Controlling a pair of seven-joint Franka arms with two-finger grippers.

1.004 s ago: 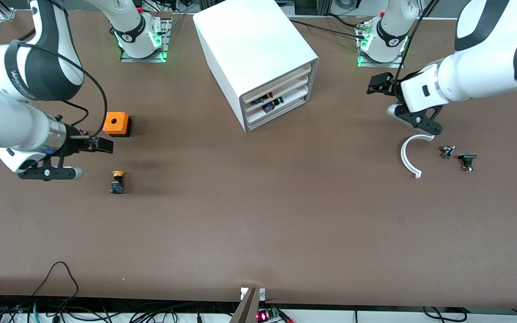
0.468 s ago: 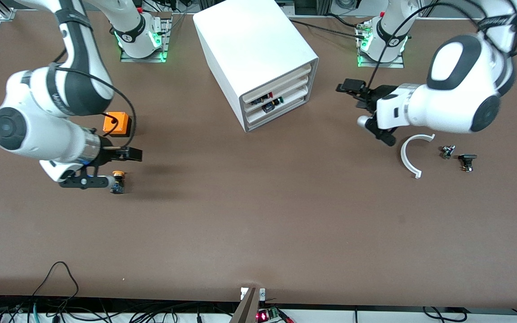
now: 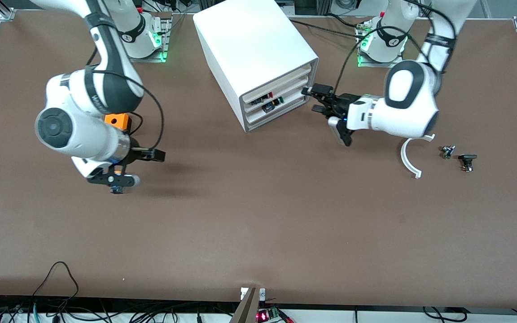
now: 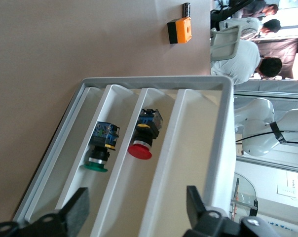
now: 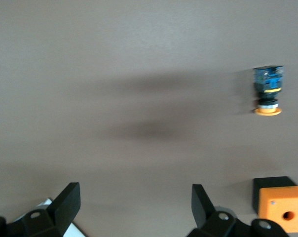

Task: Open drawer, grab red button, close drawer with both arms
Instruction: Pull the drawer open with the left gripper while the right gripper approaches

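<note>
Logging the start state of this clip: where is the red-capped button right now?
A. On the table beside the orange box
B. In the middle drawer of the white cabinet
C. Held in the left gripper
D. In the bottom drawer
B: the left wrist view shows the red-capped button lying in the middle drawer of the cabinet, the left gripper open and empty just in front of it.

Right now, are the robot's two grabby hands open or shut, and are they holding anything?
Left gripper: open, holding nothing, in front of the cabinet.
Right gripper: open, holding nothing, over the table.
</note>
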